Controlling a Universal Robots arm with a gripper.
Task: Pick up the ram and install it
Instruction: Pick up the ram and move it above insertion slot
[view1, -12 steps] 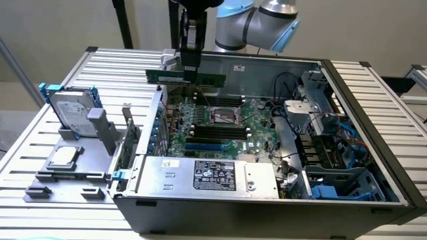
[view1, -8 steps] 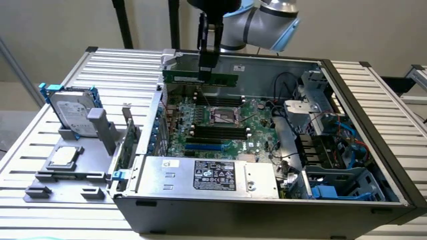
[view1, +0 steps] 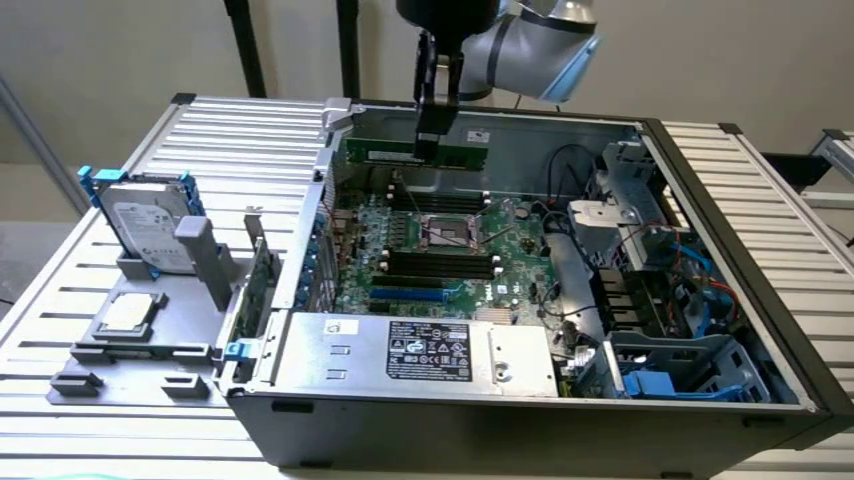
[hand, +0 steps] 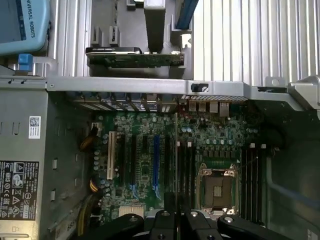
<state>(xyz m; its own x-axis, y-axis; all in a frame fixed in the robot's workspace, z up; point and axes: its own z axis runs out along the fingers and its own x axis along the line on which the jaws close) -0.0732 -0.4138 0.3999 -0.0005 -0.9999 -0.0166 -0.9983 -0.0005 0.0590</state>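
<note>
Exterior view, top centre of frame: the gripper (view1: 435, 138) hangs over the far side of the open computer case (view1: 534, 425), which sits on the slatted table (view1: 747, 200). The jaws pinch the ram (view1: 380, 152) near its middle. The stick is level, long edge down, and well above the board.

Wrist view: we see the ram (hand: 176, 150) edge-on, a thin line running across the motherboard (hand: 145, 130). It lies just beside the black memory slots (hand: 187, 170), which flank the empty processor socket (hand: 218, 190).

We judge the step in hand to be carrying the stick to a slot and lining it up.

To do it well:
- Hold the stick parallel to the slot, contact edge straight down, with no tilt end to end.
- Centre that thin line on a single slot before any descent.
- Stay clear of the cables (view1: 574, 160) by the far wall.

We cannot tell whether the slot latches are open.
</note>
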